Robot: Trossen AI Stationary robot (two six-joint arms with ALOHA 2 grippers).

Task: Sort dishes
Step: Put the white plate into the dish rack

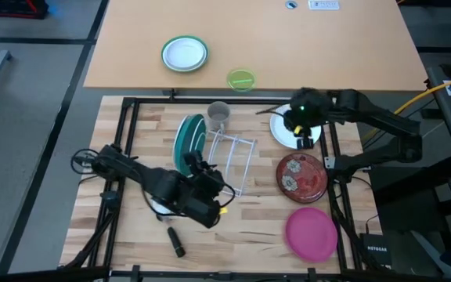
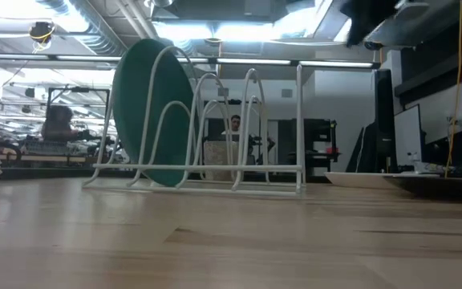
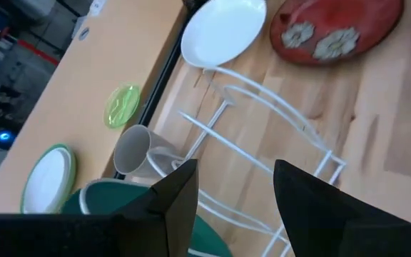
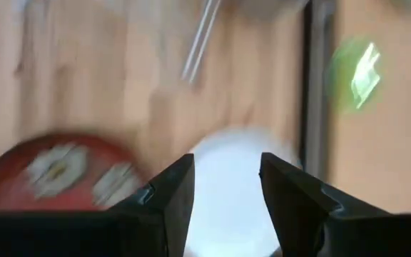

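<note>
The teal-green plate stands on edge in the left slot of the white wire rack; it also shows in the low view. The white plate lies flat on the table right of the rack. The dark red flowered plate and the pink plate lie nearer. My right gripper is open over the white plate, apart from it as far as shows. My left gripper is open and empty beside the rack's near end.
A grey cup stands at the rack's far end. A small green-rimmed white plate and a lime-green dish sit on the far tan table. A black marker-like thing lies near the front edge. A black frame borders the wooden top.
</note>
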